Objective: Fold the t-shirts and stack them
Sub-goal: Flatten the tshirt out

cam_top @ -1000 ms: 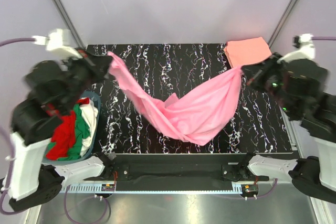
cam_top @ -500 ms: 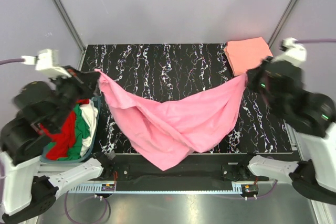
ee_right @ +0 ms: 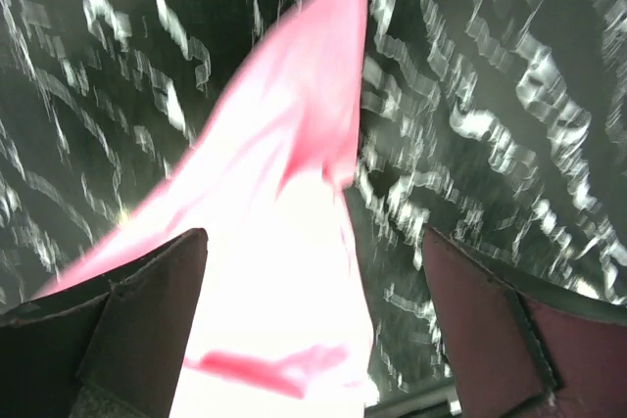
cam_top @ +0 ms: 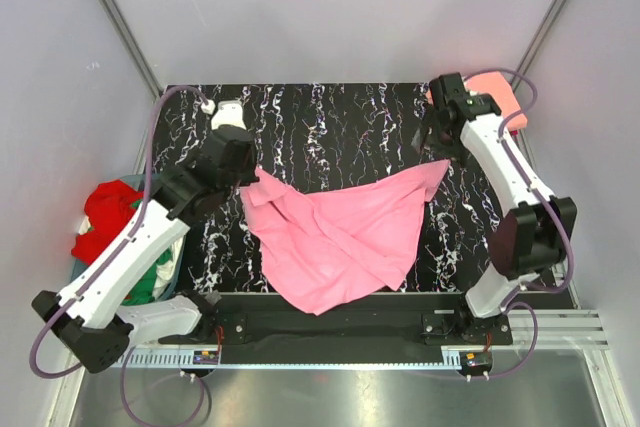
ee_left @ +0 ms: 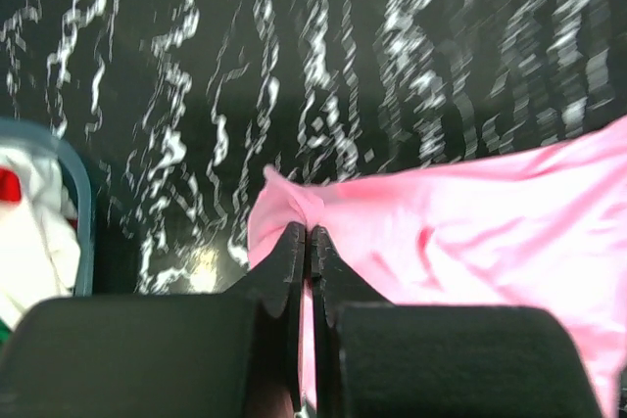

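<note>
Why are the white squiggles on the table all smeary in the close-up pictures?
Left wrist view: white veins on the table smear into streaks, likely motion blur, while the left gripper pinching the pink t-shirt looks sharp. Right wrist view: same streaks, and the shirt glares almost white in the middle. Top external view: everything is crisp.

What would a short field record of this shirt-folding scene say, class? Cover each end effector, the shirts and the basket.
pink shirt: unfolded, crumpled on the table
left end effector: shut on the pink shirt's left corner
right end effector: open over the pink shirt's right corner, no grip
salmon shirt: folded, far right corner of the table
basket: left of the table, holds more shirts
</note>
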Action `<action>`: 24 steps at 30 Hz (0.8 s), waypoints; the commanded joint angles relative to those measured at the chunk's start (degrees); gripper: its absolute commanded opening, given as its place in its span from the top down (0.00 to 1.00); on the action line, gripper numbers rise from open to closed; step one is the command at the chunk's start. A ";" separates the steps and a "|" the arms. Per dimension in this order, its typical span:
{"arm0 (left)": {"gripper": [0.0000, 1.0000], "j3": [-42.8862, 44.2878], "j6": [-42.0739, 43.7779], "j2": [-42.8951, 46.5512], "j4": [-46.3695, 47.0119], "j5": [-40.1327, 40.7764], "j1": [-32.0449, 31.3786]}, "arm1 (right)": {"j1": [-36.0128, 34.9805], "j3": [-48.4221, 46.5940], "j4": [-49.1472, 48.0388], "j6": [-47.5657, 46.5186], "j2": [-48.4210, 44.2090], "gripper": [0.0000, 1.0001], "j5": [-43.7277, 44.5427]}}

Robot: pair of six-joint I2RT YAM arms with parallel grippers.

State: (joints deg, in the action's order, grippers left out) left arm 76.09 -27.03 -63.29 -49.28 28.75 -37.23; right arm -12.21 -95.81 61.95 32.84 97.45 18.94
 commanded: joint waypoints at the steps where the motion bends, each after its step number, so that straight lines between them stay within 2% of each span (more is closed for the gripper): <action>1: 1.00 -4.70 -0.83 0.62 5.85 0.52 1.28 | -1.15 8.32 -1.73 2.39 -11.73 0.04 -8.20; 2: 1.00 -5.95 -0.84 0.62 7.42 -0.53 1.46 | -1.76 16.89 -3.58 3.36 -14.71 0.05 -10.04; 3: 1.00 -7.18 -1.10 0.62 8.31 -0.97 1.90 | -3.07 21.15 -6.81 6.24 -20.49 0.06 -11.37; 5: 1.00 -10.34 -1.71 0.88 10.42 -2.21 2.34 | -10.00 31.41 -9.30 10.21 -25.27 0.09 -13.31; 7: 1.00 -12.62 -2.41 0.71 11.39 -3.00 2.95 | -15.98 36.11 -9.66 17.32 -29.41 0.10 -11.13; 8: 1.00 -13.16 -2.68 0.62 12.44 -3.87 3.13 | -21.84 40.13 -9.83 22.04 -30.29 0.12 -11.03; 11: 1.00 -14.48 -3.12 0.36 12.89 -4.23 3.39 | -30.47 47.52 -11.76 28.75 -32.58 0.17 -10.77; 14: 1.00 -15.01 -3.30 0.71 12.80 -4.58 3.57 | -34.19 53.42 -13.87 36.48 -33.99 0.25 -10.41; 18: 1.00 -16.50 -3.47 2.11 12.98 -4.93 3.57 | -37.88 58.45 -15.89 41.07 -37.32 0.38 -10.23; 24: 1.00 -17.91 -4.09 2.82 13.07 -5.29 3.66 | -40.70 61.80 -18.53 43.54 -36.20 0.42 -10.33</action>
State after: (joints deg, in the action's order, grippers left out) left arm 58.59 -30.24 -61.98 -39.27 24.36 -33.89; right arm -51.57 -34.46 47.09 72.12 60.82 7.81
